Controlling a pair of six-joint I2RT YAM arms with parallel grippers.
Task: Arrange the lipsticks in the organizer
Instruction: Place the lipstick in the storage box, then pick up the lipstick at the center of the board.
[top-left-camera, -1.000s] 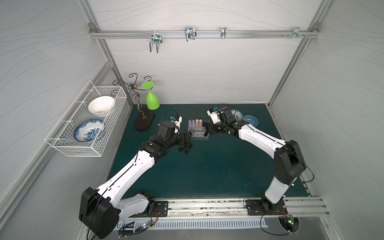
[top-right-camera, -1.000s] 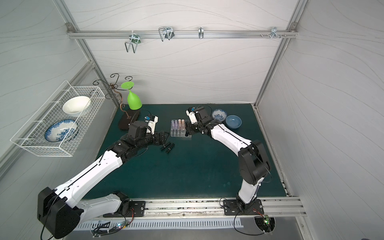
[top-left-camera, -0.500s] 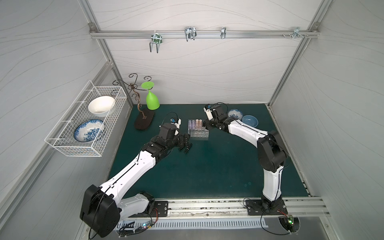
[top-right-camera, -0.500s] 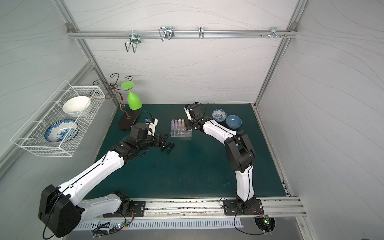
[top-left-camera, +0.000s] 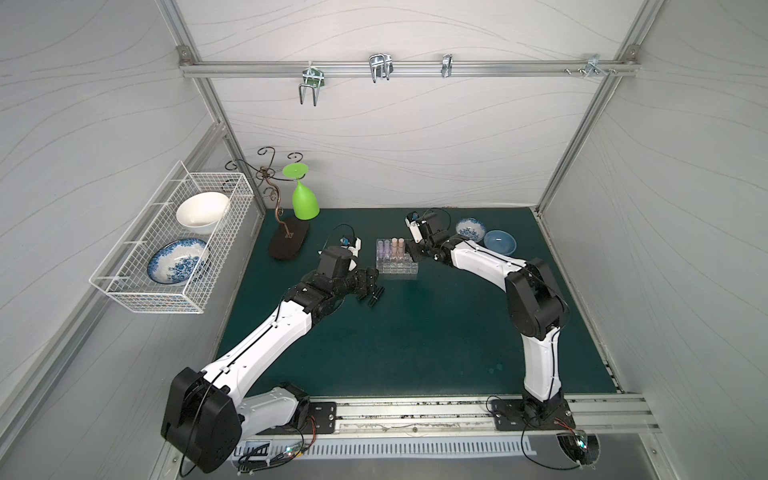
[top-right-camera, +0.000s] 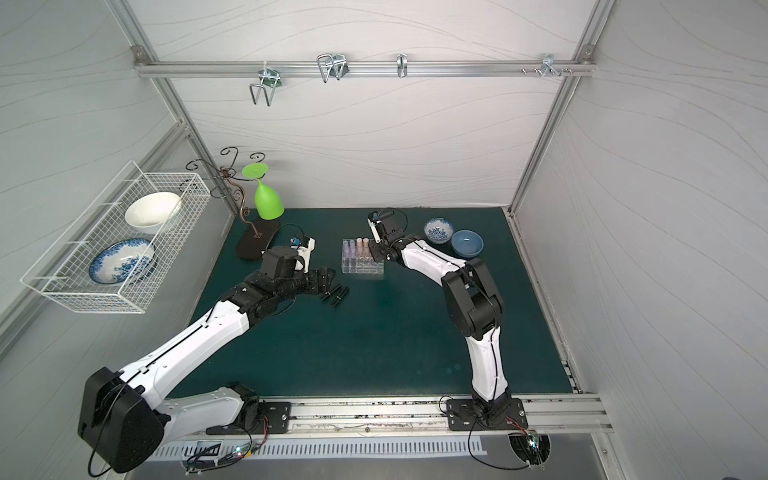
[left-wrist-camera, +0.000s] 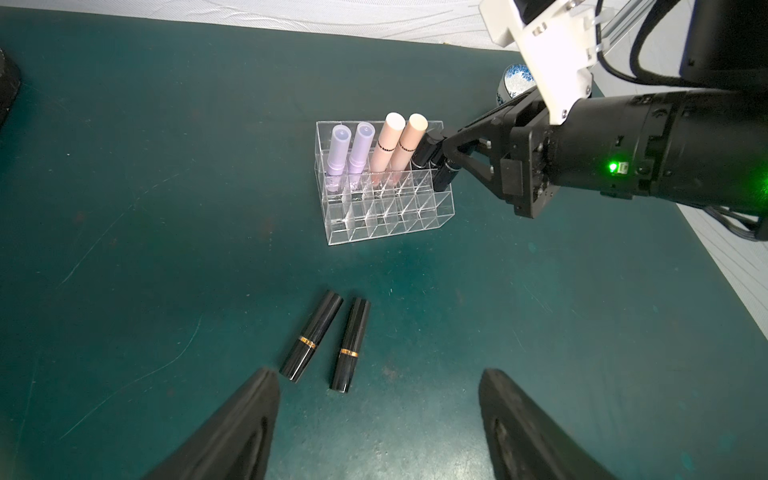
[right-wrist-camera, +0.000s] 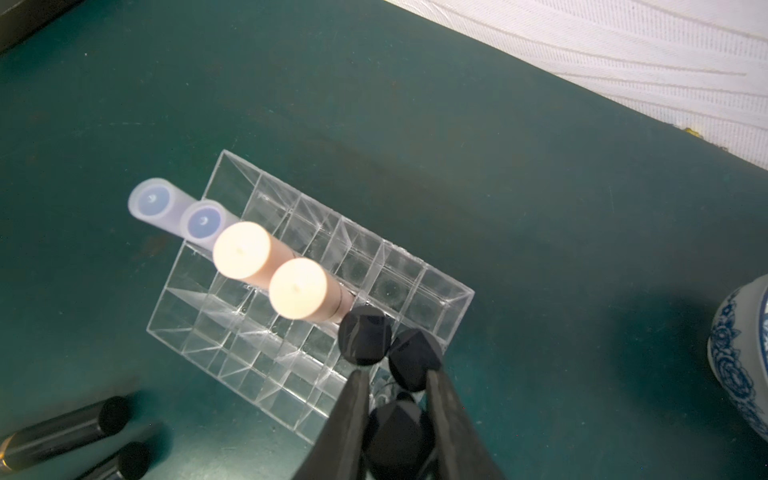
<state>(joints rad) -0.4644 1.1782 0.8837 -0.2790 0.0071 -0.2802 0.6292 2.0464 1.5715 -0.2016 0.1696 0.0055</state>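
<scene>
Lipsticks (top-left-camera: 392, 248), slim lilac and peach tubes, stand in the clear acrylic gridded organizer (top-left-camera: 397, 266) near the far edge of the green worktop (top-left-camera: 415, 340) in both top views. Left wrist: left gripper (left-wrist-camera: 380, 372) gapes near two loose black lipsticks (left-wrist-camera: 311, 336). Right wrist: right gripper (right-wrist-camera: 395, 376) flanks a black-capped tube (right-wrist-camera: 397, 436) at the organizer's end; grip unclear.

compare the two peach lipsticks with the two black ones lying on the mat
The peach lipsticks stand in the clear organizer; the black lipsticks lie flat on the green mat, outside it. The peach lipsticks are pale with a thin dark ring; the black lipsticks are glossy with a gold band. Both pairs sit side by side.
</scene>
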